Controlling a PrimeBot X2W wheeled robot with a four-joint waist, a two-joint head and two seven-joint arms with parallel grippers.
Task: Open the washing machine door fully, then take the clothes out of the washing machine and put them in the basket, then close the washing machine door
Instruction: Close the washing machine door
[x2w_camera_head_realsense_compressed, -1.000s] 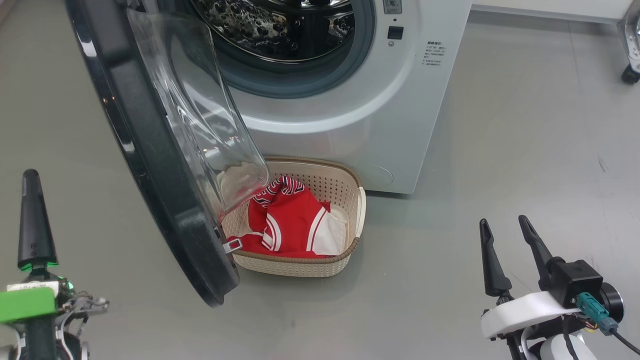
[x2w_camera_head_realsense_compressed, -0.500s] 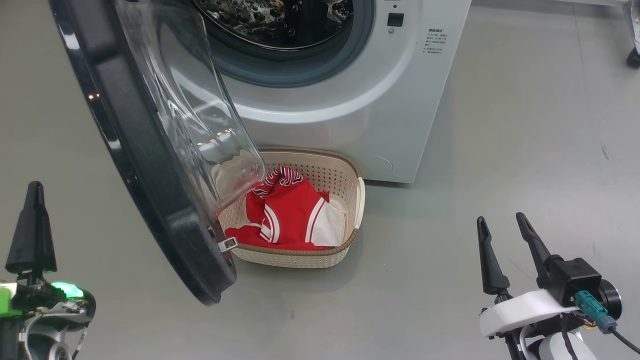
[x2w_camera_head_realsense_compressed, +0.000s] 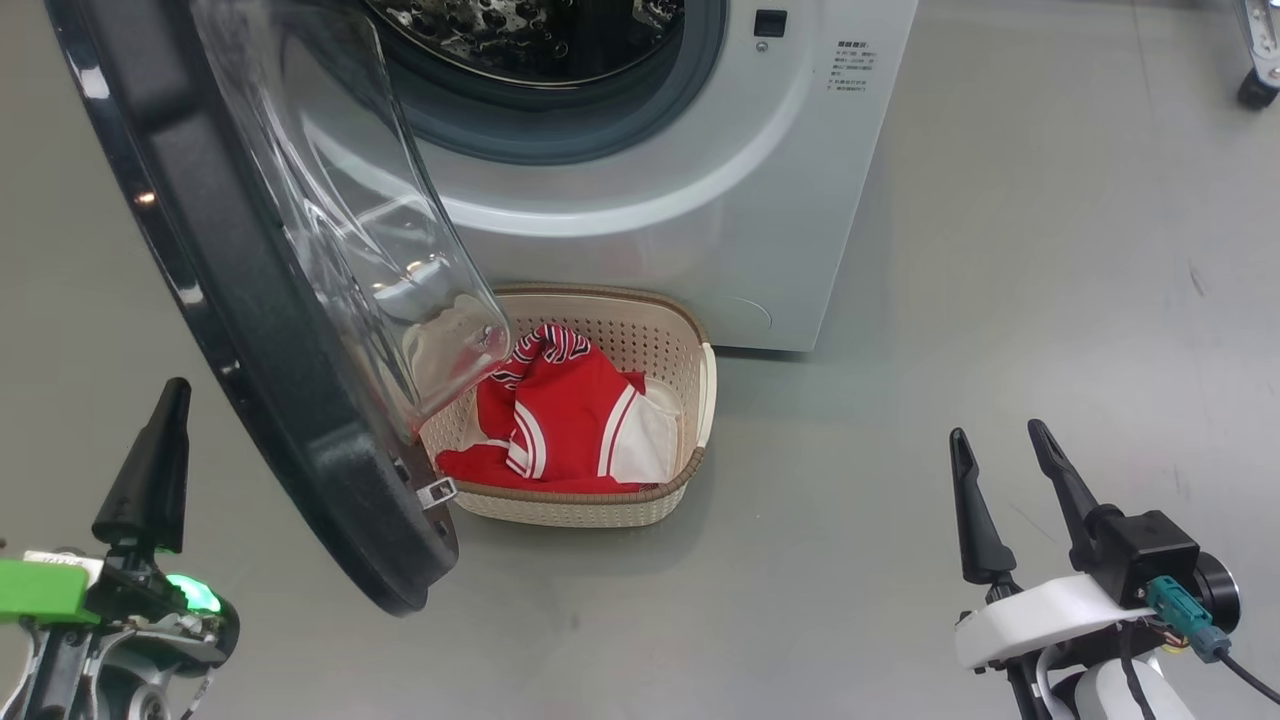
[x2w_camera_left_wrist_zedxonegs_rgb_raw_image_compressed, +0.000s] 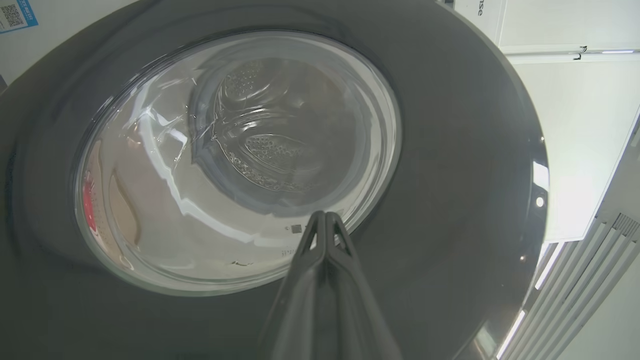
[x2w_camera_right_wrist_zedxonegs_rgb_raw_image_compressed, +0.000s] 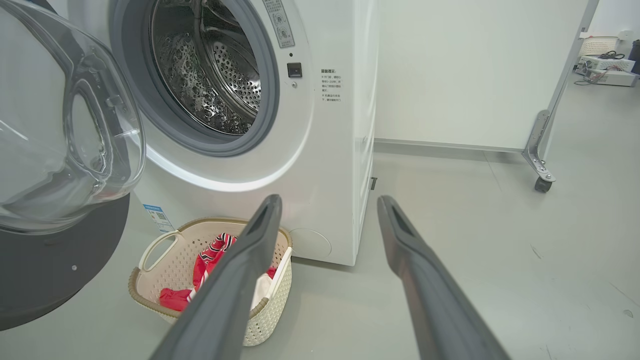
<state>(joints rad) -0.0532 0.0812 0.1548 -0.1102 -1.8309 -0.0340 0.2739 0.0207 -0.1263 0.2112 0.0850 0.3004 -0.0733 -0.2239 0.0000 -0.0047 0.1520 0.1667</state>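
A grey floor (x2w_camera_head_realsense_compressed: 1000, 250) carries the washer (x2w_camera_head_realsense_compressed: 650, 200) and the basket (x2w_camera_head_realsense_compressed: 600, 510) holding the clothes (x2w_camera_head_realsense_compressed: 570, 410), partly hidden behind the open door (x2w_camera_head_realsense_compressed: 300, 430). The left gripper's (x2w_camera_head_realsense_compressed: 175, 388) jaws are together, the right gripper's (x2w_camera_head_realsense_compressed: 993, 432) apart.

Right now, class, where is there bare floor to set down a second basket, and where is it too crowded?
Widest free patch: grey floor right of the white front-loading washing machine, ahead of the right gripper, fingers open. A narrower strip lies before the cream perforated basket. Crowded: that basket sits close to the machine, beside the glossy black-rimmed glass door.
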